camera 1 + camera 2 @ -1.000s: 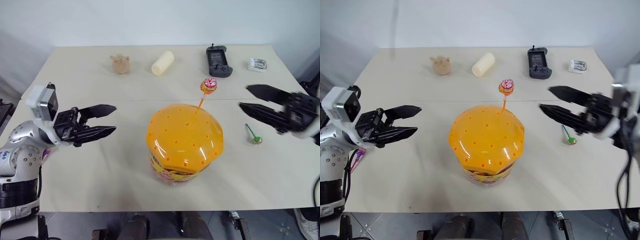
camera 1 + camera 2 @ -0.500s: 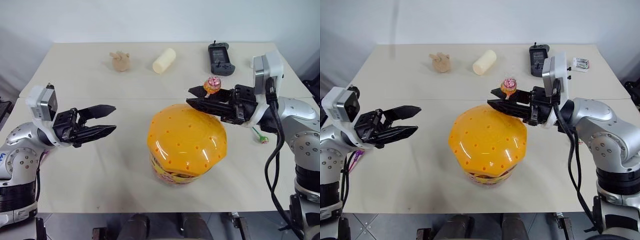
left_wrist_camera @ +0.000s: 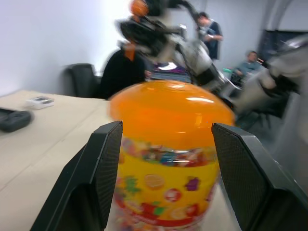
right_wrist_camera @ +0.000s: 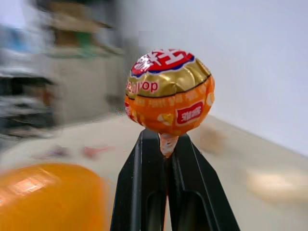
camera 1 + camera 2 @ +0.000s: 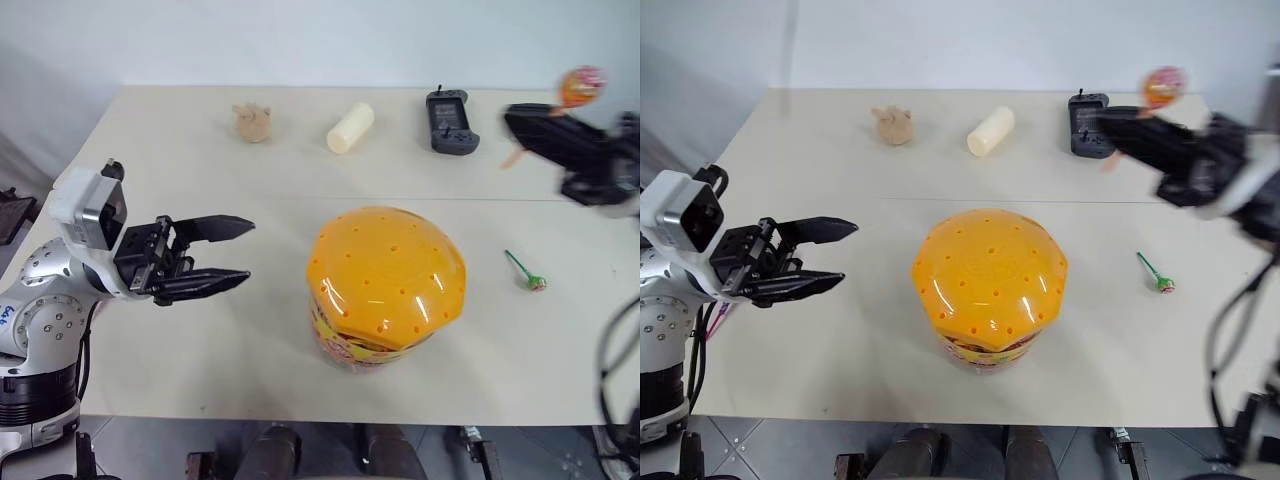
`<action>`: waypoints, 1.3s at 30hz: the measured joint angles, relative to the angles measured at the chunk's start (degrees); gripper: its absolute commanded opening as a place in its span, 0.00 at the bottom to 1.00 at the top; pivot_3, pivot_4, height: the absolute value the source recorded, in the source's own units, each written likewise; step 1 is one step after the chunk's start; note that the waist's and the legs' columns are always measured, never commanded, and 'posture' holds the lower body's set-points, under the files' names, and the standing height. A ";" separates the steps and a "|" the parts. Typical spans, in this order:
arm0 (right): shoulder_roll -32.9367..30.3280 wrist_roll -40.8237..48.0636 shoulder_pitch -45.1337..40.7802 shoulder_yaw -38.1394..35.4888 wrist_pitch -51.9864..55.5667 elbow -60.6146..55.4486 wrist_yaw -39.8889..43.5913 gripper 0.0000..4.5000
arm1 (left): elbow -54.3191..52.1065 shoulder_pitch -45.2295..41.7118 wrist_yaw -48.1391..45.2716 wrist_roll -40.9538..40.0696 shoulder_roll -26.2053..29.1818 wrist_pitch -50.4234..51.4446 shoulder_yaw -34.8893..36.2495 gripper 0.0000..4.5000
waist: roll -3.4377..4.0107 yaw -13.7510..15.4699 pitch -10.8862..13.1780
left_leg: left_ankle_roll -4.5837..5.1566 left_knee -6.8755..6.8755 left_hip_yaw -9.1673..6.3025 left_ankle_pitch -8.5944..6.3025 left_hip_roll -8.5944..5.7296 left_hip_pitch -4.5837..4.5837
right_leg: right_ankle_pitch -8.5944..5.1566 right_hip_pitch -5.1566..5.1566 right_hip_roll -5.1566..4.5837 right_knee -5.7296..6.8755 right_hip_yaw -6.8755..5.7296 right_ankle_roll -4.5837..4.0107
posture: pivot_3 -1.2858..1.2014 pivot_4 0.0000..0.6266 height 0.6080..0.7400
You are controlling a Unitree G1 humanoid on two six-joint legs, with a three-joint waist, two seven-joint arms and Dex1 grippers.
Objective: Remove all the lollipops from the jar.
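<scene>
At the left of the head view the left hand [image 5: 225, 256] hovers above the worktop [image 5: 200, 350] with its two black fingers spread wide and nothing between them, pointed toward the jar [image 5: 385, 285], which its wrist view shows framed between the fingers but apart from them. The jar stands in the lower middle of the frame, an orange translucent dome dotted with small holes over a clear base with a colourful printed label; no stick pokes from any hole that shows, though the far side and the inside cannot be read, so I judge it may be emptied or nearly so. To the right of the jar a green-stick lollipop [image 5: 527, 275] lies flat on the worktop, well apart from the jar, already out. In the upper right corner the right hand [image 5: 540, 128] is raised clear of the jar, its fingers pinched on the stick of an orange-stick lollipop [image 4: 168, 91], the round head in a gold, orange and red wrapper sitting just above the fingertips. That sweet is out too and, by my reckoning, needs only setting down.
</scene>
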 measured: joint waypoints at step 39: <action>7.56 -16.90 29.79 -6.20 -23.35 -5.76 14.91 1.00 | 19.74 9.07 10.36 24.33 2.68 -16.88 2.35 0.69 | 0.31 -1.86 0.01 | 0.14 -0.70 1.23 -0.17 0.55 1.23 | 0.20 0.81 0.36 -0.49 0.75 0.12 | 0.52 0.24 1.00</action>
